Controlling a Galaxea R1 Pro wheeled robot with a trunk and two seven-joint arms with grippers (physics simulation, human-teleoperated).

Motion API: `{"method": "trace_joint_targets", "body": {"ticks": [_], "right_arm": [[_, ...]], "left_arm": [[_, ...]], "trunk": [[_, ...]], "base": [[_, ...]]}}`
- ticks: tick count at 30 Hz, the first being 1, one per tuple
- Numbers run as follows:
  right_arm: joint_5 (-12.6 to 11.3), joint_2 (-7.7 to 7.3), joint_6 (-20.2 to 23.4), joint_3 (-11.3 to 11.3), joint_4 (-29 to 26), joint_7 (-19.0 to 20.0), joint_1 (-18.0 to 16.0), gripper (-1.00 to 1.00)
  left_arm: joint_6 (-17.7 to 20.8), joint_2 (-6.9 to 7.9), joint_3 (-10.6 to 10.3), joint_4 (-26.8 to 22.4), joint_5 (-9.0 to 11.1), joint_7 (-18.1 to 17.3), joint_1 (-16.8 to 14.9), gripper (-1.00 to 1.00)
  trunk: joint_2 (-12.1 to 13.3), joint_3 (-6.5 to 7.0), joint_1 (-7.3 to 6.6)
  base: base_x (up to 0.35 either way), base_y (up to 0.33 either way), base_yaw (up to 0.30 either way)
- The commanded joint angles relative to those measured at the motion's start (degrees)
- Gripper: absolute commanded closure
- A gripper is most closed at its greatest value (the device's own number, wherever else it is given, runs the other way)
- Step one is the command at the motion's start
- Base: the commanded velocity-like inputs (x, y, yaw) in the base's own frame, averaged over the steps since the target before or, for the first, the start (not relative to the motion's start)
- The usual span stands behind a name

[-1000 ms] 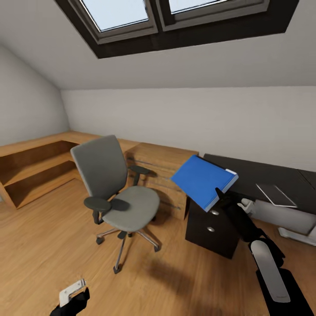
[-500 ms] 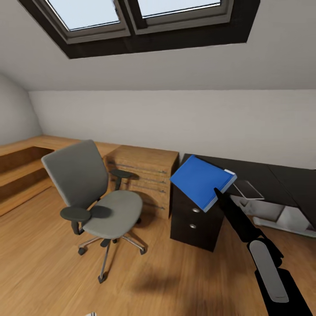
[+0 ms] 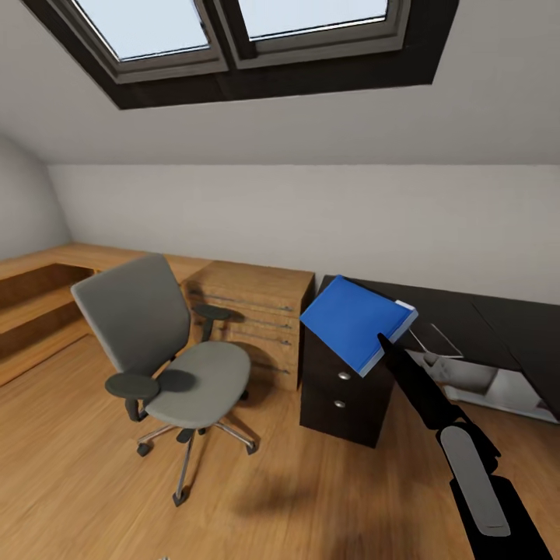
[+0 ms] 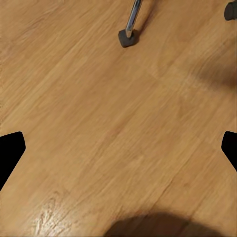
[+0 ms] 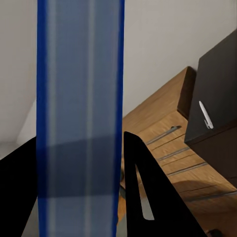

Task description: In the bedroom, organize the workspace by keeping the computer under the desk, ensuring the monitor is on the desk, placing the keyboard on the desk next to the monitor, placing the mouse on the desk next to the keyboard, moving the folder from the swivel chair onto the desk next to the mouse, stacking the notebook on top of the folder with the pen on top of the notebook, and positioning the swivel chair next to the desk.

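Note:
The bright blue folder [image 3: 351, 319] hangs tilted in the air in front of the black desk [image 3: 474, 315], over its drawer unit [image 3: 342, 393]. My right gripper [image 3: 384, 344] is shut on the folder's lower right edge. In the right wrist view the folder's edge [image 5: 79, 98] runs between the black fingers [image 5: 148, 197]. The grey swivel chair [image 3: 167, 350] stands on the floor to the left, its seat bare. My left gripper [image 4: 118, 148] is open over the wood floor, near a chair caster [image 4: 127, 38].
A light-wood cabinet [image 3: 253, 315] stands between the chair and the desk's drawer unit. Low wooden shelving [image 3: 39, 295] runs along the left wall. A pale flat thing [image 3: 434, 338] lies on the desk, and a white shape [image 3: 474, 379] sits beneath it. Skylights are overhead.
The whole picture has shifted, so the camera has moved toward the right. The folder stays in my right gripper at the same spot in view. My left gripper has left the head view.

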Motion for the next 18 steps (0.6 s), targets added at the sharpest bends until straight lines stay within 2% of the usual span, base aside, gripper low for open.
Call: {"method": "trace_joint_targets", "body": {"ticks": [1, 12, 18], "right_arm": [[-0.38, 0.03, 0.28, -0.10, 0.03, 0.12, -0.03, 1.00], [-0.24, 0.01, 0.14, -0.18, 0.08, -0.18, -0.03, 1.00], [-0.27, 0.00, -0.06, -0.64, 1.56, -2.27, -0.03, 1.00]], "left_arm": [[-0.20, -0.07, 0.36, 0.02, -0.60, 0.05, -0.06, -1.00], [-0.25, -0.08, 0.36, 0.02, -0.60, 0.07, -0.06, -1.00], [-0.29, -0.15, 0.36, 0.02, -0.60, 0.07, -0.06, -1.00]], "trunk": [[0.39, 0.13, -0.23], [4.80, 2.10, -2.65], [7.20, 3.18, -3.96]], "base": [[0.000, 0.000, -0.076], [0.000, 0.000, -0.223], [0.000, 0.000, -0.270]]}}
